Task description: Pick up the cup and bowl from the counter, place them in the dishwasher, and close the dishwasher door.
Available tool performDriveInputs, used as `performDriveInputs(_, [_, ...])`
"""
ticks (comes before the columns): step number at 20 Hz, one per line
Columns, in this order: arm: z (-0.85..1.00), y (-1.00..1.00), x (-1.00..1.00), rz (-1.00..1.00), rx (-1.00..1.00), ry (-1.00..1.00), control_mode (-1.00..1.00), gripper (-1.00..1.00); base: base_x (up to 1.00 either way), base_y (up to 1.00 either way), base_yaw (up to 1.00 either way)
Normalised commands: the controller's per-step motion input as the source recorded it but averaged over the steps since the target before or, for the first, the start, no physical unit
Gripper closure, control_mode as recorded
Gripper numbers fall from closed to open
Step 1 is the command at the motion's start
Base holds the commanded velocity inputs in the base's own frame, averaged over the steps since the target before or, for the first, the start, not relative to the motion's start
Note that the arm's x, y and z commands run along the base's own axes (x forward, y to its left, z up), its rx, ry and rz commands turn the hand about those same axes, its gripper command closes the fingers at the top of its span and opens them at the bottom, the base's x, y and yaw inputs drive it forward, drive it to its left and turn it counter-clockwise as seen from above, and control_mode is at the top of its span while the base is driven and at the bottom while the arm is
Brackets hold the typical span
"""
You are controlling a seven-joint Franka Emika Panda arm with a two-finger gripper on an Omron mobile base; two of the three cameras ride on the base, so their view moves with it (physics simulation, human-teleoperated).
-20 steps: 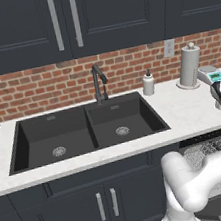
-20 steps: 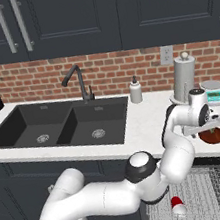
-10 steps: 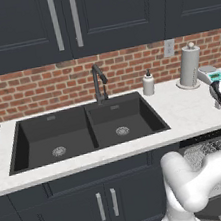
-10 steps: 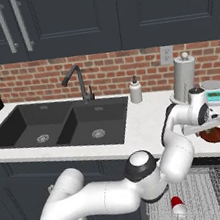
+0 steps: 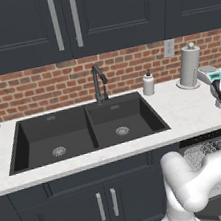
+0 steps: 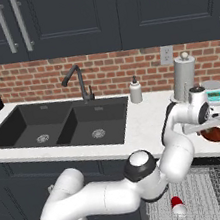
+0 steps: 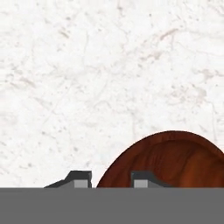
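Observation:
The dark reddish-brown bowl (image 6: 215, 135) (image 7: 175, 159) rests on the white counter (image 6: 145, 124) at the far right, close to the front edge. My gripper (image 6: 217, 124) (image 7: 111, 178) is right over it. One fingertip stands outside the rim and the other inside. The red cup (image 6: 176, 204) lies in the silver wire rack (image 6: 212, 191) of the open dishwasher (image 5: 210, 153) below the counter.
A paper towel roll (image 6: 183, 77) and a small scale (image 6: 214, 94) stand just behind the bowl. A white soap bottle (image 6: 135, 90) is to their left. Further left are the faucet (image 6: 79, 81) and the black double sink (image 6: 59, 125).
The fingers are still apart around the bowl's rim. The arm and the bowl have hardly moved.

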Motion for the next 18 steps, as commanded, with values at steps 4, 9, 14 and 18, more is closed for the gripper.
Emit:
performDriveInputs(4, [0.00, 0.19, -0.94, 0.01, -0.02, -0.39, -1.00, 1.00, 0.00, 0.00, 0.00])
performDriveInputs(9, [-0.17, 0.85, -0.92, 0.10, -0.05, -0.77, -1.00, 1.00, 0.00, 0.00, 0.00])
performDriveInputs(14, [0.08, 0.82, -0.80, 0.18, -0.06, -0.69, -1.00, 1.00, 0.00, 0.00, 0.00])
performDriveInputs(18, [0.37, 0.65, -1.00, 0.26, -0.06, -0.30, -1.00, 1.00, 0.00, 0.00, 0.00])
